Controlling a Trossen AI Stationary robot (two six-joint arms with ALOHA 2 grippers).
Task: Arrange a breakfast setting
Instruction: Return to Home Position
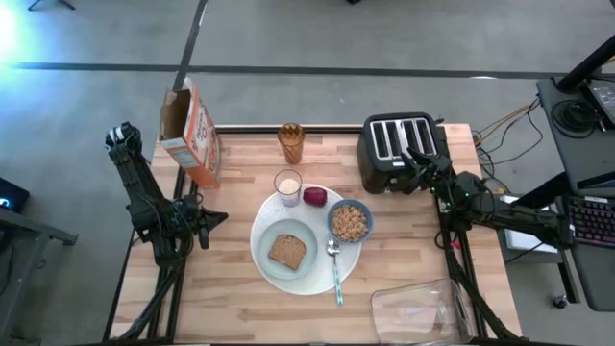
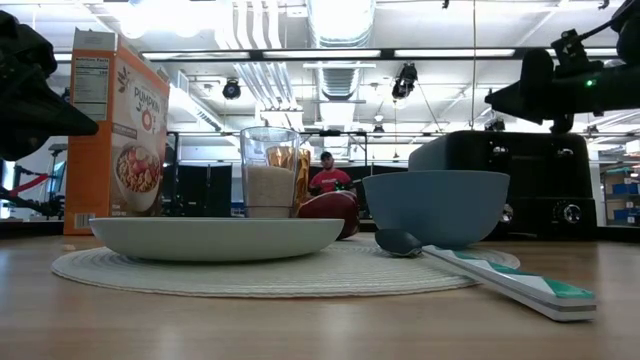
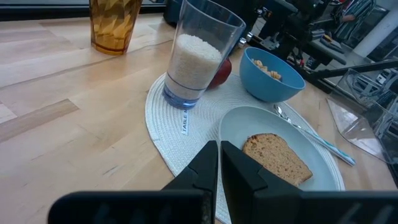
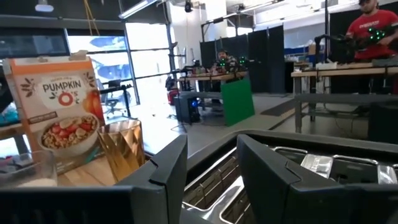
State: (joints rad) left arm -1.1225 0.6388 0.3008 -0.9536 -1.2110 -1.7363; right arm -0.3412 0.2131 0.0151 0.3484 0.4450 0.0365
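Note:
The large round white woven mat lies mid-table. On it rest the pale green-white plate (image 1: 274, 235) with the brown toast (image 1: 286, 252), the blue bowl (image 1: 350, 222) of cereal, the glass of white grains, the small red fruit (image 1: 315, 197) and the metal spoon (image 1: 334, 269). My left gripper (image 1: 213, 219) is shut and empty, just left of the plate; its own view (image 3: 219, 149) looks over the toast (image 3: 277, 158). My right gripper (image 1: 415, 159) is open and empty above the black toaster (image 1: 394, 144).
The orange-and-white cereal box (image 1: 190, 135) stands at the far left. An amber glass (image 1: 291, 142) stands behind the glass of white grains. A clear plastic container (image 1: 423, 312) sits at the near right corner. Bare wood shows at the near left.

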